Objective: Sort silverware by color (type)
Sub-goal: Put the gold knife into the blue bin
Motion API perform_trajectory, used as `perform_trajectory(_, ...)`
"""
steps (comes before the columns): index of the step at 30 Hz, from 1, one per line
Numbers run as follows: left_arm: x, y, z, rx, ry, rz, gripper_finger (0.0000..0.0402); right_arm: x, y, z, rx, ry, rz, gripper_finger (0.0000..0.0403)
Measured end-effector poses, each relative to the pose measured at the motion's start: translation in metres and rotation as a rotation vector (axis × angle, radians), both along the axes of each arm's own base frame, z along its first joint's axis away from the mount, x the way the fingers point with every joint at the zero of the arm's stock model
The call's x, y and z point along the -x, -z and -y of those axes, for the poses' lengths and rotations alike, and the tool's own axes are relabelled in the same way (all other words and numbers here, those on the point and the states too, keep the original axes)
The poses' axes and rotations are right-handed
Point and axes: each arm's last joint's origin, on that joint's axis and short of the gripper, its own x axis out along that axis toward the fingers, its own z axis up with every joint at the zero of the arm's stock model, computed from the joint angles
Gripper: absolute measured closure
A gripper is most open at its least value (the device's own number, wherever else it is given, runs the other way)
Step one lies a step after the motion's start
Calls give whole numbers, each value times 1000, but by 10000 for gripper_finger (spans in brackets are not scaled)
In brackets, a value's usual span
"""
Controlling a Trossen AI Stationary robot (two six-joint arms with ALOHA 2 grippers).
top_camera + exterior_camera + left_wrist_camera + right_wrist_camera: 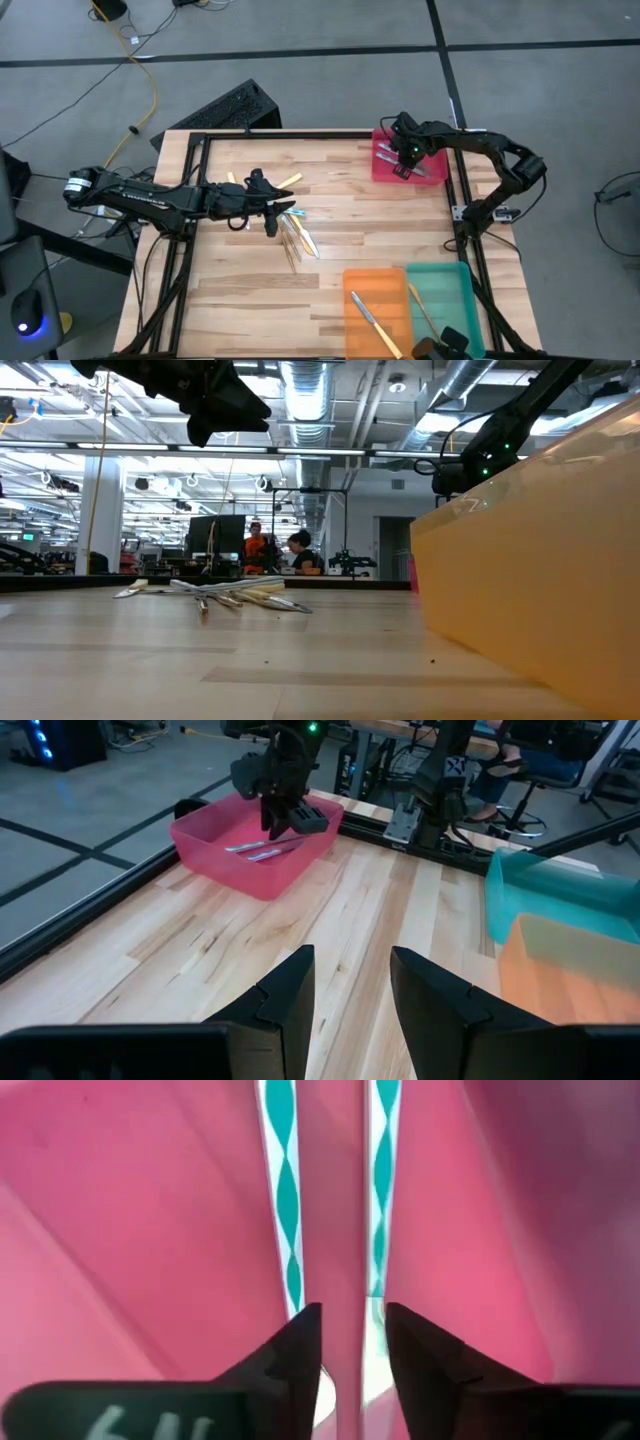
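While the orange tray point(378, 290) and teal tray point(445, 285) at the surface's point(340, 200) near edge each hold one utensil, the loose silverware point(293, 236) lies mid-surface beside the left tool point(283, 209), whose fingers stand apart, empty. Farther back, the right tool point(405, 163), fingers parted, hangs in the red tray point(385, 165) over two blue-patterned utensils point(283, 1200).
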Motion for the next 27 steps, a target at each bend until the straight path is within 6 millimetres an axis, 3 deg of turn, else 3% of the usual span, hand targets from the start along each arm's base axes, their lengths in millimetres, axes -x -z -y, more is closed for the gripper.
perform_trajectory(5, 1, 4, 0, -18, 5, -47, 285, -3, 0, -2, -15, 9, 28, 232)
perform_trajectory(11, 3, 8, 0, -32, 14, -95, 285, -7, -12, -9, 15, -20, 54, 234)
perform_trajectory(19, 5, 14, 0, -128, 80, -173, 285, -10, -67, -28, 110, -21, 181, 240)
perform_trajectory(27, 10, 24, -1, -112, 156, -287, 285, -1, -118, -87, 51, -118, 446, 237)
